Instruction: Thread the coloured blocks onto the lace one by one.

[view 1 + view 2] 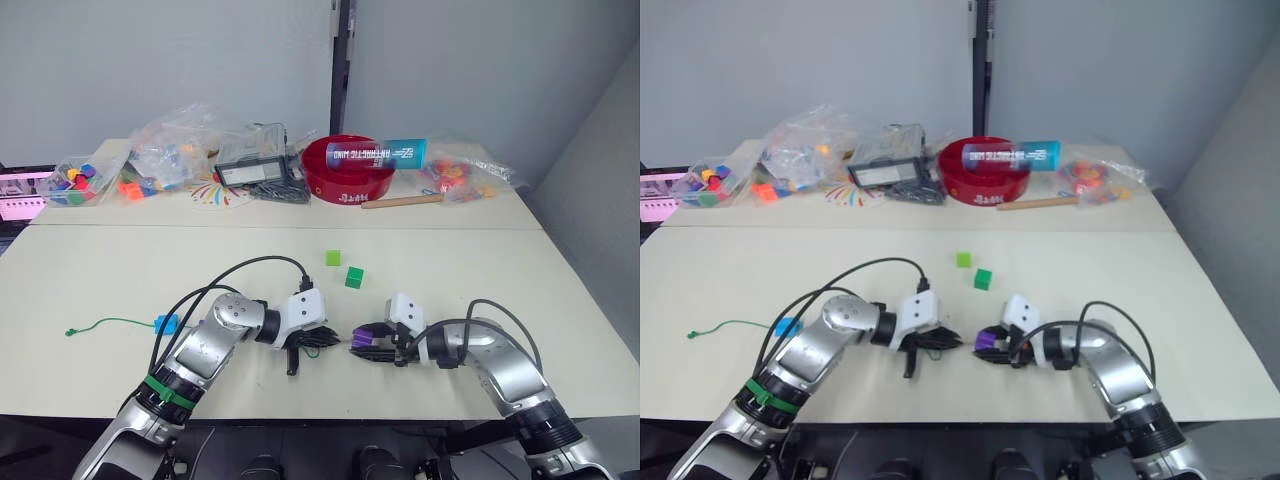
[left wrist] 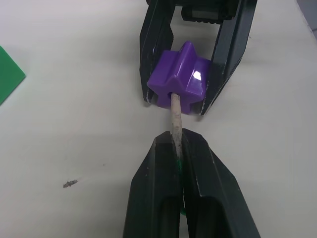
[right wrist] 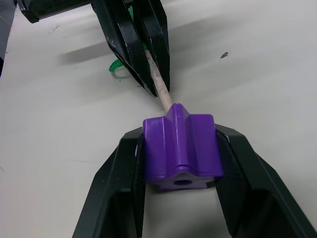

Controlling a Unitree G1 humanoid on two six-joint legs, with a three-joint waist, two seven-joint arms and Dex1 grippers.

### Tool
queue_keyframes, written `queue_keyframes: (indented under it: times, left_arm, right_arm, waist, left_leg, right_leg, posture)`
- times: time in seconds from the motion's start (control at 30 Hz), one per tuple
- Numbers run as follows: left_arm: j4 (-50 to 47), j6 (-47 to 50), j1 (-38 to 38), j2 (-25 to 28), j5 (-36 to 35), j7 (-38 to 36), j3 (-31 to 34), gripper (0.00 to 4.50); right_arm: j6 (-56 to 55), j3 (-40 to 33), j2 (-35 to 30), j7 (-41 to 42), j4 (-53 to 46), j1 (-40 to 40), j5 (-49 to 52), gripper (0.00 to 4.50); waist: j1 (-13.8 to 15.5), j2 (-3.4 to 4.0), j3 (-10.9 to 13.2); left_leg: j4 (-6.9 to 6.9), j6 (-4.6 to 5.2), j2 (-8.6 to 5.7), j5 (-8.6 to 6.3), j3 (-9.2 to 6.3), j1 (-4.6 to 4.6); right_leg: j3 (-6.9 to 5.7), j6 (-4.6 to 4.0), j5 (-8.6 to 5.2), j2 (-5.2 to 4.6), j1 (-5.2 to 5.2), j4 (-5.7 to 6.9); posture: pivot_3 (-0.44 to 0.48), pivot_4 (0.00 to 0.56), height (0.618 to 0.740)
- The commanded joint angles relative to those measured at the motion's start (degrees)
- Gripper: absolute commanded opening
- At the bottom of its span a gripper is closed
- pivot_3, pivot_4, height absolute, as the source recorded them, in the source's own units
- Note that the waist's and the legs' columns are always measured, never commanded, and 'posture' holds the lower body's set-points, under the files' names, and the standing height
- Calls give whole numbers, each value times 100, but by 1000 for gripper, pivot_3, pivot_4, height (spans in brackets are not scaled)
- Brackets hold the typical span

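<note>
- My left end effector [image 2: 173, 144] is pinched tight on the pale stiff tip of the lace [image 2: 175, 116]; the tip pokes out from between my fingers into the hole of the purple block [image 2: 181, 77].
- My right end effector [image 3: 181, 144] clamps that purple block between both fingers, just above the table [image 1: 520, 290], facing my left one.
- From my left end effector, the green lace trails toward 9 o'clock, through a bright blue block [image 1: 166, 323] already strung on it, to its knotted end [image 1: 70, 332].
- A light green block [image 1: 333, 258] and a dark green block [image 1: 354, 277] lie loose at 12 o'clock, near each other but apart.
</note>
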Motion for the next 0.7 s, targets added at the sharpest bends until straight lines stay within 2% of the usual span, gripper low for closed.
queue_keyframes:
  times: [0.03, 0.7]
  left_arm:
    - [-261, -166, -174, -358, -117, 9, -154, 0]
    - [-1058, 376, 68, -246, -285, 226, 240, 0]
  right_arm:
    - [70, 161, 105, -68, -118, 28, -17, 1387]
    - [743, 223, -11, 0, -230, 56, 30, 1387]
  waist:
    - [5, 0, 0]
    - [-6, 0, 0]
  left_leg:
    - [0, 0, 0, 0, 0, 0]
    - [1, 0, 0, 0, -1, -1]
  right_leg:
    - [0, 0, 0, 0, 0, 0]
    - [1, 1, 0, 0, -3, 2]
  posture:
    - [0, 150, 731]
    - [0, 150, 731]
